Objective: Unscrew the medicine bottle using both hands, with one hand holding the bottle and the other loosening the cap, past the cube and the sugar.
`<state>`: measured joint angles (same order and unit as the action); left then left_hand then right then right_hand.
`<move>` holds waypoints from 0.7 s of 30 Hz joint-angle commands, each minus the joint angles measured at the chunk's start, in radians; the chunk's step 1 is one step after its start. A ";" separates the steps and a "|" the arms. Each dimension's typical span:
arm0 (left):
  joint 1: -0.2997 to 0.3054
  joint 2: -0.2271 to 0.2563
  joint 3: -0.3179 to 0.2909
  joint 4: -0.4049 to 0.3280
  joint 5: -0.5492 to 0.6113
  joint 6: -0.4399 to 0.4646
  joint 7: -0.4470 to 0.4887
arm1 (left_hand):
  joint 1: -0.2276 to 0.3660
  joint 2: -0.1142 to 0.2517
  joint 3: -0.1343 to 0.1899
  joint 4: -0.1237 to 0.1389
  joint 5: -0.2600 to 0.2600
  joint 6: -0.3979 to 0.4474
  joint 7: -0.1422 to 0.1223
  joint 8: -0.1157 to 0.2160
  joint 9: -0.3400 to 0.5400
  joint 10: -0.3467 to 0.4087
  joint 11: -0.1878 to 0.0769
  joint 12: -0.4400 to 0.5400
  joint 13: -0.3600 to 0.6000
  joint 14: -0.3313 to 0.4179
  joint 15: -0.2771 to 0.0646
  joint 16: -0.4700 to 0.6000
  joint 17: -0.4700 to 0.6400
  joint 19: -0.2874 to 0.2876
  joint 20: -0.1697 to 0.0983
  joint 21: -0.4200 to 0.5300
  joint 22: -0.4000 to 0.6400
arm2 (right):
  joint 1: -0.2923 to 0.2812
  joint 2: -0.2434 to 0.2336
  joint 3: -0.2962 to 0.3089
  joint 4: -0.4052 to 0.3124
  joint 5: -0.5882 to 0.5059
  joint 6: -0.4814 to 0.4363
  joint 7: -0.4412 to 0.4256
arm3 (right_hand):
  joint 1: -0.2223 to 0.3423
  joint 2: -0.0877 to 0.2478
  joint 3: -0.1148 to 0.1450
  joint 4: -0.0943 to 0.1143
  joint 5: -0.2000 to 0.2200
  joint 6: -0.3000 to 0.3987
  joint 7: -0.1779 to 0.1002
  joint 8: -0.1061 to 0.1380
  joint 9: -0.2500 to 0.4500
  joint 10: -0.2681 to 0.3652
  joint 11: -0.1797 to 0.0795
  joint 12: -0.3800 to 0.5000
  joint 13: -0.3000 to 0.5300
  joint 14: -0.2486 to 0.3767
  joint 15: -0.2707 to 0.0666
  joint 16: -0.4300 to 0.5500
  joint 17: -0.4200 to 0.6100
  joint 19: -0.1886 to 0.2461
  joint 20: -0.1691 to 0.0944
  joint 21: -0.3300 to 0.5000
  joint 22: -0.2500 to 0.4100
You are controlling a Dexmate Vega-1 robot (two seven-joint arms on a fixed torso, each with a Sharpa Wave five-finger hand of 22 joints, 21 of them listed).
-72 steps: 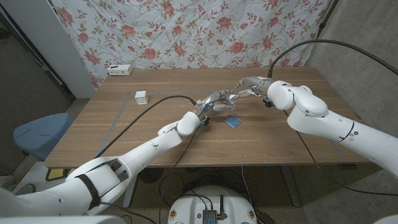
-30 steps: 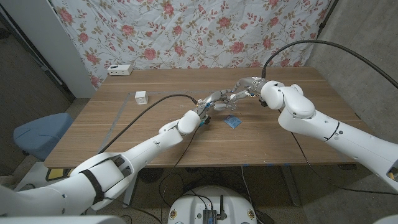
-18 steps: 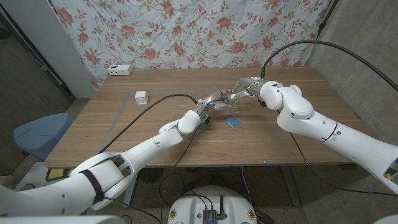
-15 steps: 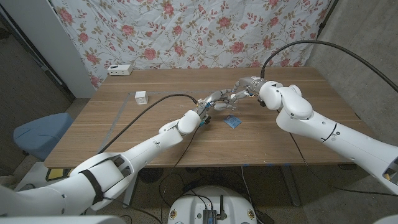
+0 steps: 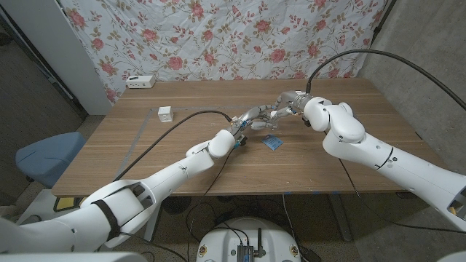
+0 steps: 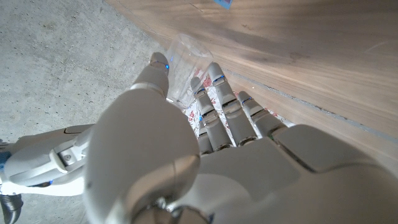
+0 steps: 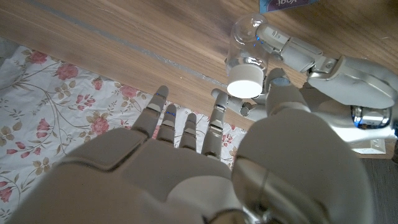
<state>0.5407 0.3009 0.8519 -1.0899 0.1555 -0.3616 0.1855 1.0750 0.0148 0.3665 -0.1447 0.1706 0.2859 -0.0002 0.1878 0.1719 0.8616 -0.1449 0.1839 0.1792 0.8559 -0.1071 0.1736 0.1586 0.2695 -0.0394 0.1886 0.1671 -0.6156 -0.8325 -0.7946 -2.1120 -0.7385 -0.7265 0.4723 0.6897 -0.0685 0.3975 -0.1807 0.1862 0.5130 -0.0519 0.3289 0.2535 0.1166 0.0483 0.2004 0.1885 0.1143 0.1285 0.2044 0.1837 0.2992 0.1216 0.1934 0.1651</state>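
Showing clear walls, bottle (image 7: 247, 45) wears white cap (image 7: 244, 88).

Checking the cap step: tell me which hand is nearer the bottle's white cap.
Right. The left hand grips the clear bottle below the white cap; the right hand is open, its fingertips just short of it.

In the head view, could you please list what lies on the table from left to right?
White box at the far edge → white cube → left hand holding the bottle → blue sugar packet → right hand.
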 commanded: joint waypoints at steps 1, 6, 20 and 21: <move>0.003 0.003 0.001 -0.010 0.005 0.005 -0.001 | 0.000 0.003 0.008 0.002 0.009 0.006 -0.005 -0.001 0.003 0.022 -0.012 0.008 0.003 0.010 -0.105 -0.003 0.001 0.004 -0.137 -0.002 0.000 | -0.018 -0.002 0.009 0.001 0.009 -0.002 -0.027 | 0.012 -0.001 0.010 0.002 -0.003 0.021 0.002 0.012 0.005 0.008 0.000 0.003 0.003 0.013 0.001 0.007 0.003 0.012 0.003 0.004 0.004; 0.005 0.004 0.001 -0.015 0.006 0.009 -0.001 | -0.002 0.003 0.009 0.003 0.009 0.005 -0.006 -0.001 0.003 0.023 -0.011 0.008 0.003 0.010 -0.104 -0.003 0.001 0.004 -0.137 -0.002 0.000 | -0.022 0.000 0.012 0.004 0.016 -0.001 -0.038 | 0.021 -0.003 0.011 0.005 -0.004 0.043 -0.001 0.025 0.009 0.017 0.003 0.004 0.003 0.019 -0.002 0.008 0.003 0.018 0.000 0.005 0.004; 0.004 0.000 0.003 -0.008 0.006 0.002 -0.002 | -0.004 0.002 0.013 0.002 0.009 0.009 -0.011 -0.001 0.003 0.021 -0.013 0.008 0.003 0.010 -0.105 -0.004 0.001 0.003 -0.136 -0.003 0.000 | -0.015 0.003 0.007 0.003 0.021 -0.012 -0.038 | 0.031 -0.008 0.010 0.011 -0.006 0.079 -0.003 0.051 0.019 0.032 0.005 0.004 0.004 0.029 -0.005 0.008 0.004 0.022 0.001 0.003 0.004; 0.004 0.000 0.003 -0.008 0.006 0.002 -0.002 | -0.004 0.002 0.013 0.001 0.009 0.009 -0.010 -0.001 0.003 0.021 -0.013 0.007 0.003 0.010 -0.105 -0.004 0.001 0.003 -0.135 -0.003 0.000 | -0.014 0.003 0.006 0.003 0.021 -0.014 -0.036 | 0.031 -0.008 0.010 0.012 -0.006 0.080 -0.004 0.052 0.019 0.032 0.005 0.004 0.004 0.029 -0.005 0.009 0.005 0.022 0.001 0.003 0.004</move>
<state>0.5446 0.3033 0.8533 -1.1020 0.1605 -0.3553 0.1846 1.0709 0.0105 0.3736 -0.1459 0.1743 0.2893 -0.0037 0.1878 0.1719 0.8612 -0.1453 0.1856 0.1789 0.8559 -0.1071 0.1693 0.1587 0.2695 -0.0395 0.1886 0.1671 -0.6316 -0.8319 -0.7865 -2.1091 -0.7238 -0.7313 0.4399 0.7113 -0.0789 0.4058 -0.1724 0.1810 0.5827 -0.0537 0.3738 0.2674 0.1399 0.0500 0.2004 0.1885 0.1340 0.1232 0.2044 0.1837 0.3111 0.1204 0.1934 0.1651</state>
